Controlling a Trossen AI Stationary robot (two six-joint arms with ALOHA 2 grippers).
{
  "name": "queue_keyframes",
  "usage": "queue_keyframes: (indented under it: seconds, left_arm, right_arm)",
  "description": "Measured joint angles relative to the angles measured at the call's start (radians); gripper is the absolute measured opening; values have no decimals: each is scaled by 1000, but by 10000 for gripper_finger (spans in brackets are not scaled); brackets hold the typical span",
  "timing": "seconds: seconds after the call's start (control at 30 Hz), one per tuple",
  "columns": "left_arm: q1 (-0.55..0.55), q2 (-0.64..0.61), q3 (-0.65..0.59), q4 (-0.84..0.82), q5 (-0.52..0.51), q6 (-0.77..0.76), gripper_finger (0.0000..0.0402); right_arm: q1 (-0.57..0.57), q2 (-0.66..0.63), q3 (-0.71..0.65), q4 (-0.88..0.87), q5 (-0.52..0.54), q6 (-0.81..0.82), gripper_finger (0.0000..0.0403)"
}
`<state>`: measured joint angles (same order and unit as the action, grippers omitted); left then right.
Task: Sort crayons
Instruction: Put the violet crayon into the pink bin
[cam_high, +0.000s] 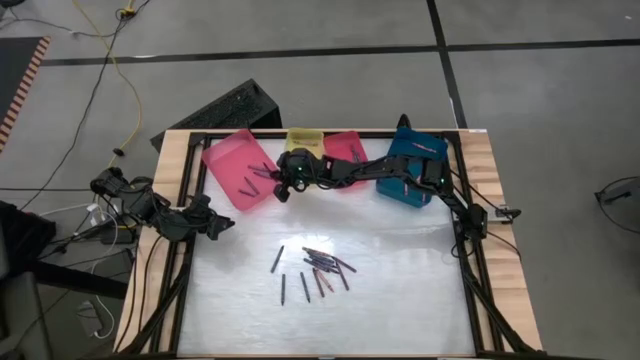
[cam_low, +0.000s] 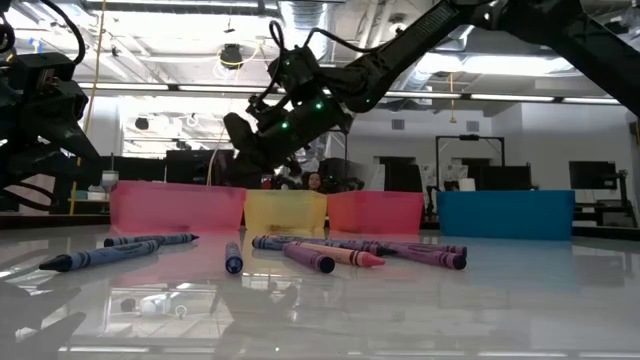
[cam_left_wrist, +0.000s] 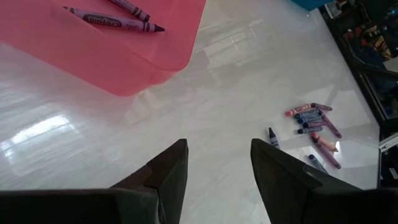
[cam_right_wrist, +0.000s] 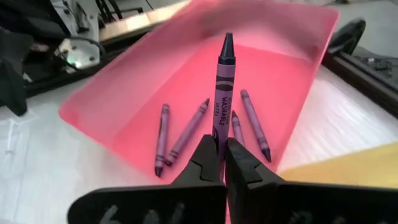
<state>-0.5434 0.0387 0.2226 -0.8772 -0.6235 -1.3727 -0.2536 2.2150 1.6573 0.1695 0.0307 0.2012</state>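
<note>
- The right tool (cam_right_wrist: 217, 163), above the translucent pink plastic tray (cam_right_wrist: 112, 93), gripped a thin purple wax crayon (cam_right_wrist: 222, 93).
- The left tool (cam_left_wrist: 214, 177) hovered partly open and empty beside that tray.

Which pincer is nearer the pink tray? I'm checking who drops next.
The right. The right pincer hangs over the pink tray's edge, shut on a purple crayon. The left pincer waits open beside the tray, over bare table.

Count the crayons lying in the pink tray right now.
4 purple crayons lie in the pink tray. A fifth purple crayon is above it, pinched in the right gripper. More could be hidden behind that crayon.
</note>
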Motion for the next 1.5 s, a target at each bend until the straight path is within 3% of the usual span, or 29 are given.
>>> queue_keyframes:
  seconds: [0.17,0.47,0.7,0.83,1.0,1.27,1.5]
  left_arm:
    - [0,0,0,0,0,0,165]
    - [0,0,0,0,0,0,165]
    - [0,0,0,0,0,0,165]
    - [0,0,0,0,0,0,165]
    - [0,0,0,0,0,0,165]
    - [0,0,0,0,0,0,165]
    - [0,0,0,0,0,0,165]
  right_arm:
    - [-9,0,0,10,0,0,13]
    - [-12,0,0,11,0,1,72]
    - [-13,0,0,10,-1,6,78]
    - [-13,-32,30,-82,-36,32,78]
    - [-10,-111,109,-367,-116,37,78]
    - [42,-204,179,-967,-117,59,79]
    - [163,-209,176,-1426,-112,107,79]
